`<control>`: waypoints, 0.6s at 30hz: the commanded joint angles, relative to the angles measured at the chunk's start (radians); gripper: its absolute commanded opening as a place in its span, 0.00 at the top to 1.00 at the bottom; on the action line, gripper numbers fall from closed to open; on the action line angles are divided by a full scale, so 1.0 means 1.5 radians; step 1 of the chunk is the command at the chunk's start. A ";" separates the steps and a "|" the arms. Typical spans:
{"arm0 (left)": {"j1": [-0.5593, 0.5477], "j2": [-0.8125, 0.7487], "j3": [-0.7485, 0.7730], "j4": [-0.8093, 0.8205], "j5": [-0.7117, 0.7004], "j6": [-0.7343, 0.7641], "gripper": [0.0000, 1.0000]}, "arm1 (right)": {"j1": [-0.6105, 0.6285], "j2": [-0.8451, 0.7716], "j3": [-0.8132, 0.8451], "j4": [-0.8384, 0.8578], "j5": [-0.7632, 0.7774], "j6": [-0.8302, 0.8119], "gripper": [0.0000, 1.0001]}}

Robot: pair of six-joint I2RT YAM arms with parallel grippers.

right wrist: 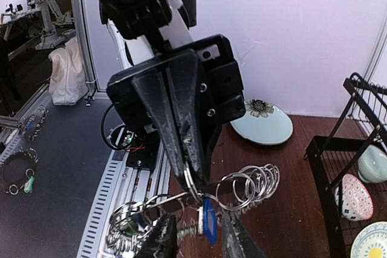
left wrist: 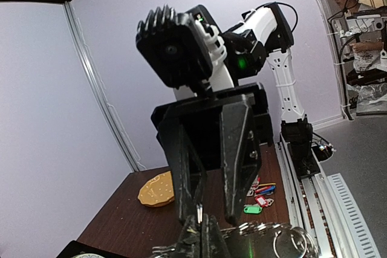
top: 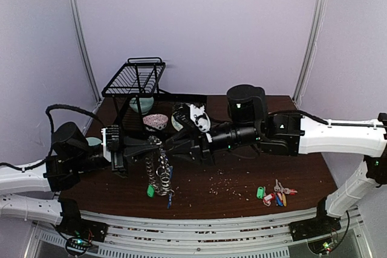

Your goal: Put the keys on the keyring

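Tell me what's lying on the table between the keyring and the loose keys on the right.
Only scattered light crumbs on the dark table separate the keyring from the keys; the top view shows it.

Middle: keyring (top: 158, 170) over the table (top: 242, 176), between left gripper (top: 151, 145) on its left and right gripper (top: 171, 145) on its right.
Front right: keys (top: 277, 193) on the table, well apart from the keyring.
Back left: rack (top: 136, 78), with bowls (top: 156, 122) under it and just in front.
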 commanded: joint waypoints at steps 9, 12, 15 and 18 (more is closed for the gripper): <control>0.003 0.000 0.012 0.056 -0.004 0.004 1.00 | 0.003 0.011 0.021 0.047 0.000 0.010 0.78; 0.003 0.004 0.014 0.052 -0.003 0.006 1.00 | 0.003 0.000 0.019 0.043 0.009 0.002 0.76; 0.003 0.008 0.017 0.050 -0.004 0.006 1.00 | 0.004 0.002 0.022 0.043 -0.005 0.000 0.76; 0.003 0.009 0.017 0.048 -0.004 0.006 1.00 | 0.006 0.010 0.028 0.040 -0.012 0.000 0.77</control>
